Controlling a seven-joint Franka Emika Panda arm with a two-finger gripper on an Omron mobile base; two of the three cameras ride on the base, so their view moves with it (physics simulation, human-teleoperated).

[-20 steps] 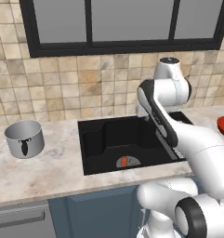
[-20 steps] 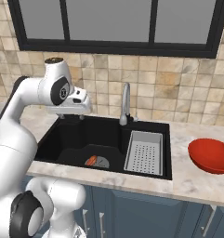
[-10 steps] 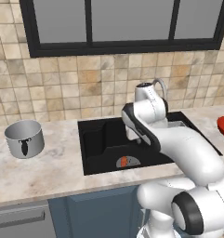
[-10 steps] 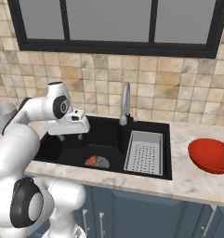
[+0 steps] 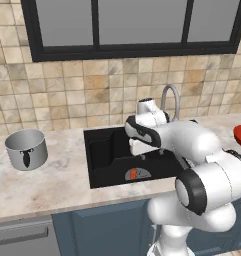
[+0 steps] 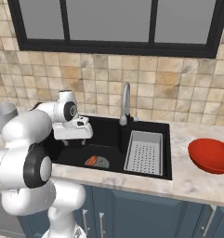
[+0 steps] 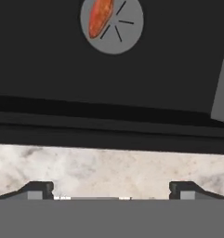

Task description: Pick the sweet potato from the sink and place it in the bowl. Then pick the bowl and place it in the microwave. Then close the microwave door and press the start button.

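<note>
Claw (image 7: 111, 188): jaws spread wide, nothing between them; in the hand view the two dark fingertips (image 7: 38, 189) stand far apart at the bottom, over the marbled rim of the table (image 7: 108, 169). In the base views the hand hangs over the left part of the sink.
Claw, right base view (image 6: 72, 134): white hand block above the basin, clear of the basin floor.
Sweet potato (image 6: 90, 161): orange-red oval lying on the grey round drain (image 6: 100, 163) at the bottom of the sink; apart from the claw. In the hand view (image 7: 100, 17) it sits near the top edge, on the left half of the drain disc.
Sink (image 6: 108, 139): black rectangular basin set into the table; a grey perforated rack (image 6: 144, 152) fills its right part.
Faucet (image 6: 125, 102): curved, silver, at the back rim of the sink.
Bowl (image 6: 211, 155): glossy red, upright on the table to the right of the sink, well apart from the sweet potato.
Pot (image 5: 26, 149): grey steel, black handle, on the table to the left of the sink.
Backdrop: tan tiled wall (image 5: 77, 95) with a dark-framed window (image 5: 132, 25) above it.
Below the table: blue cabinet fronts (image 6: 146, 209).
</note>
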